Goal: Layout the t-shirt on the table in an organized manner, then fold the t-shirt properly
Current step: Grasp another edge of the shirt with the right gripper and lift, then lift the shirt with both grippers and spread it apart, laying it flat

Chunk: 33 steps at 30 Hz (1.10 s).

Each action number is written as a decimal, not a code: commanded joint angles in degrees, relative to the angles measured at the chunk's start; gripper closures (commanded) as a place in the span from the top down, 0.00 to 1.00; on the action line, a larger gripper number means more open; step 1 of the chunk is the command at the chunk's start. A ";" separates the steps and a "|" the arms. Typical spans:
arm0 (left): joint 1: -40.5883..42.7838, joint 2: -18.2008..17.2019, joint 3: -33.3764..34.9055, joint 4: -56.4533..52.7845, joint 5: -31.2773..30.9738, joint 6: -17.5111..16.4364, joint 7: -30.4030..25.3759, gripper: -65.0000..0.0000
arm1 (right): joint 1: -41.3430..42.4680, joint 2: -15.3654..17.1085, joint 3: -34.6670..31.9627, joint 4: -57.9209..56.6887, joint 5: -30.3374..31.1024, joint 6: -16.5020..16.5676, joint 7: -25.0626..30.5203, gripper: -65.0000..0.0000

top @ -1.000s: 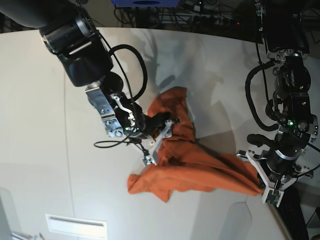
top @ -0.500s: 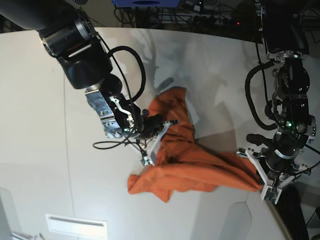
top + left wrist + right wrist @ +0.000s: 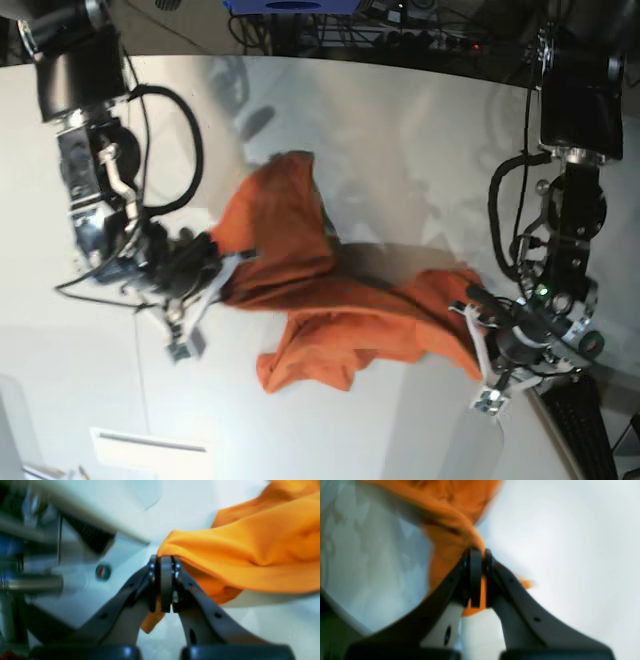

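The shirt (image 3: pixel 330 300) is strung low across the bench (image 3: pixel 400 130), bunched and crumpled, its long axis running between the two hands. One end is pinched by the left hand (image 3: pixel 480 360), pressed together on cloth; the opposite edge is pinched by the right hand (image 3: pixel 205 290). Slack sags between them, so spreading is judged to call for pulling apart along that axis.
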 commanded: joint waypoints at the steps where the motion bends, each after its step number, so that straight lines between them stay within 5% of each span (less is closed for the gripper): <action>1: -3.69 -0.24 1.09 -1.02 0.50 0.63 -0.83 0.00 | 4.00 1.31 1.86 1.61 -0.14 0.19 0.45 0.00; 7: -21.01 5.47 7.33 -15.35 0.50 0.72 -1.01 0.00 | 18.85 8.70 3.18 -1.38 -0.14 0.37 0.36 0.00; 13: -37.27 12.07 10.06 -30.38 0.41 0.72 -10.15 0.00 | 35.21 14.24 3.00 -10.17 -0.14 0.37 6.87 0.00; 18: -44.13 14.70 9.62 -33.46 0.24 0.72 -11.47 0.00 | 43.29 18.81 3.00 -10.52 -0.05 0.37 6.95 0.00; 21: -41.93 14.97 9.62 -26.42 0.24 0.72 -11.21 0.00 | 42.15 20.39 3.18 -10.52 0.12 0.37 6.43 0.00; 27: -25.41 12.42 10.32 -9.98 0.33 0.72 -4.70 0.00 | 25.18 19.69 3.26 -7.62 0.03 0.37 5.81 0.00; 33: -5.10 10.13 9.70 -10.25 0.41 0.72 -4.97 0.00 | 7.78 12.92 5.64 -11.49 -0.23 0.37 11.35 0.00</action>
